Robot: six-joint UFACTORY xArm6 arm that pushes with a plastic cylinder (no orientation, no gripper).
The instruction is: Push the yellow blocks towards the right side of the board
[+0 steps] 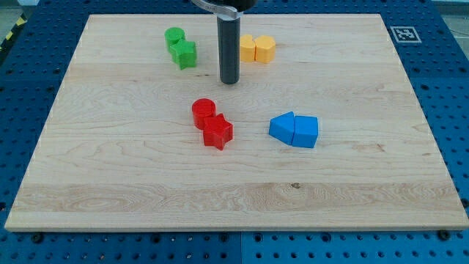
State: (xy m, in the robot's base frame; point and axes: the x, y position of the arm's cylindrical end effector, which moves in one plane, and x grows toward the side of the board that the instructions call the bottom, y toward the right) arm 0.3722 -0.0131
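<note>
Two yellow blocks sit touching near the view's top centre: a heart-shaped one [248, 48] on the left and a hexagonal one [265, 49] on the right. My tip [230, 81] stands on the board just below and left of them, a short gap from the left yellow block. The rod rises from the tip to the view's top edge.
A green cylinder [174, 37] and a green star-like block [185, 55] lie left of my tip. A red cylinder [204, 111] and a red star-like block [217, 133] lie below it. Two blue blocks [282, 127] [306, 132] sit at centre right. The wooden board [366, 183] lies on a blue pegboard.
</note>
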